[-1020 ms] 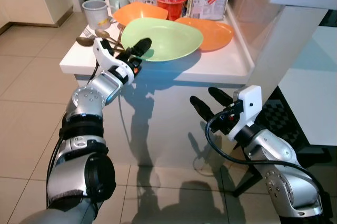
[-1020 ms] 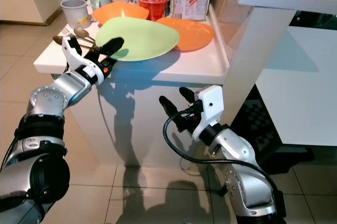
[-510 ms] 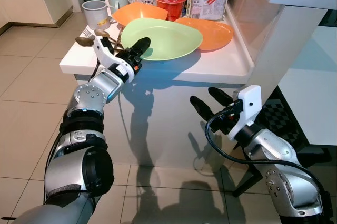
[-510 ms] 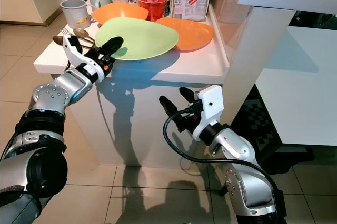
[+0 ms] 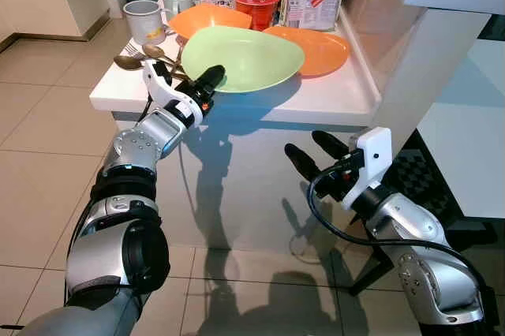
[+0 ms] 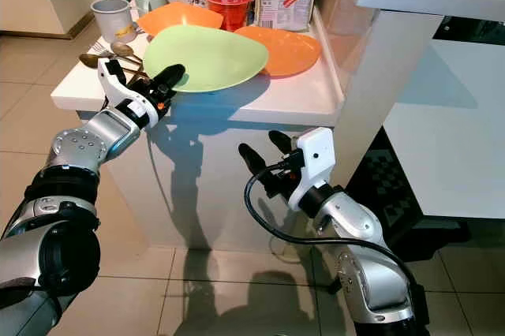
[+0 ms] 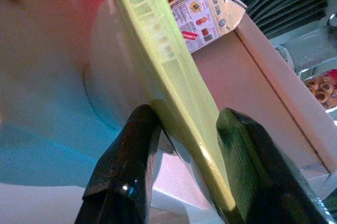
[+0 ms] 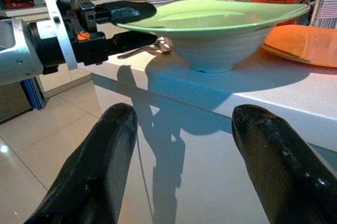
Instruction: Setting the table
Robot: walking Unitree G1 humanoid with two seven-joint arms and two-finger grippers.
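Since a second ago our left arm has drawn a little lower and nearer the counter's front edge, its fingers set closer on the plate rim; camera and right arm look unchanged.

We stand before the white counter (image 5: 331, 95), which carries everything for the table. Largest on it is the green plate (image 5: 252, 56), really a shallow bowl on a pale foot, sitting near the counter's middle. At its 2 o'clock lies an orange plate (image 5: 319, 48), touching or slightly under it, and at its 11 o'clock a second orange dish (image 5: 207, 19). Behind these stand cartons and a red cup (image 5: 256, 5). Two mugs (image 5: 144, 20) are at the green plate's 10 o'clock, and spoons (image 5: 142, 56) lie at its 9 o'clock.

Our left gripper (image 5: 189, 84) is at the green plate's 8 o'clock, one finger (image 7: 247, 166) over the rim and the other under it, barely parted around the edge; we cannot tell if they pinch yet. Our right gripper (image 5: 316, 154) is held in front of the counter, a little above its top, fingers spread, holding nothing.

We judge the step to be grasping the green plate. Next we must close firmly, then lift level and clear of the orange plates and spoons
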